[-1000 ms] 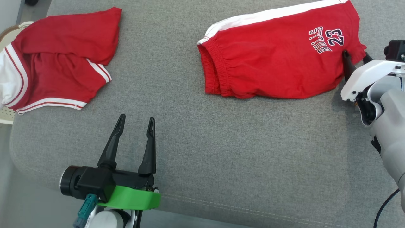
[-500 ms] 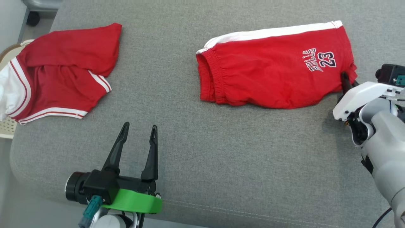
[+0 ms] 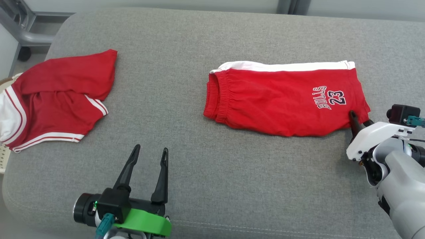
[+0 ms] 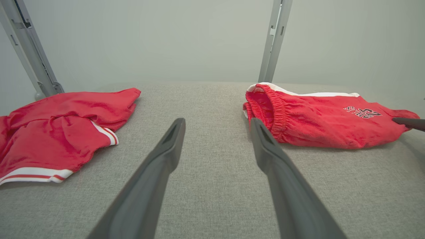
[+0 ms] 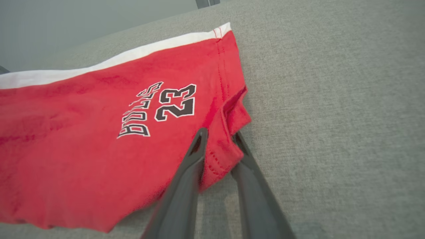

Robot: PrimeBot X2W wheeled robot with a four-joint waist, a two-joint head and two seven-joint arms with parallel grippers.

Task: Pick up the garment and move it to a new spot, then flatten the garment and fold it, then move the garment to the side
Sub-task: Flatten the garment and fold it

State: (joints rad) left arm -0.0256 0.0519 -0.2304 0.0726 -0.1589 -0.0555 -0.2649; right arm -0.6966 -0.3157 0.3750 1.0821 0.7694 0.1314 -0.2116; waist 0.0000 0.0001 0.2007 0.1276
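The garment point(image 3: 279, 99) is a pair of red shorts with a white side stripe and "BULLS 23" print, lying flat on the right half of the grey cushion point(image 3: 212, 186). My right gripper point(image 3: 359, 119) is shut on its near right hem corner. The right wrist view shows the red hem of the garment point(image 5: 99, 149) bunched between the two dark fingers of the right gripper point(image 5: 219, 136). My left gripper point(image 3: 151, 148) is open over bare cushion near the front edge, well left of the shorts. In the left wrist view the left gripper point(image 4: 216, 123) holds nothing and the garment point(image 4: 318, 119) lies ahead to the right.
A second red garment with white trim point(image 3: 56, 99) lies crumpled at the cushion's left end, partly hanging over the edge. A grey metal frame point(image 3: 20, 30) stands beyond the far left corner. Bare cushion stretches between the two garments and along the front.
My right gripper's fingers, spread around the hem corner a second ago, have closed on it. The head view has tilted, shifting everything down the picture. The left gripper stays open.
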